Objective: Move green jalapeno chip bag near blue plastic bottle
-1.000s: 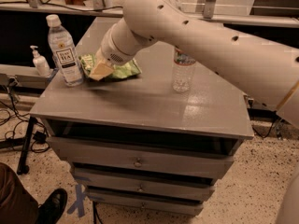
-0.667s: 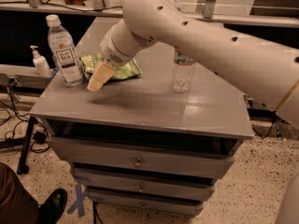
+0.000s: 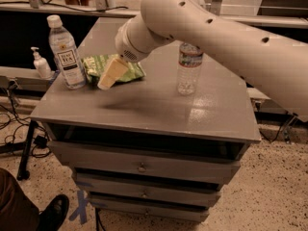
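Cream-coloured, the gripper (image 3: 111, 73) points down over the near edge of the green jalapeno chip bag (image 3: 94, 64); whether it is open or closed cannot be told. Crinkly and flat, with pale printing, the bag lies on the smooth grey cabinet top (image 3: 144, 105), just beside the blue plastic bottle (image 3: 65, 54), which stands upright with a white cap and label. A clear water bottle (image 3: 188, 69) stands well apart to the right.

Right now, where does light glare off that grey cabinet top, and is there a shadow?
Camera view: a pale glare patch on the cabinet top just in front of the clear water bottle; a soft shadow lies in front of the hand, which is at the green jalapeno chip bag beside the blue plastic bottle.
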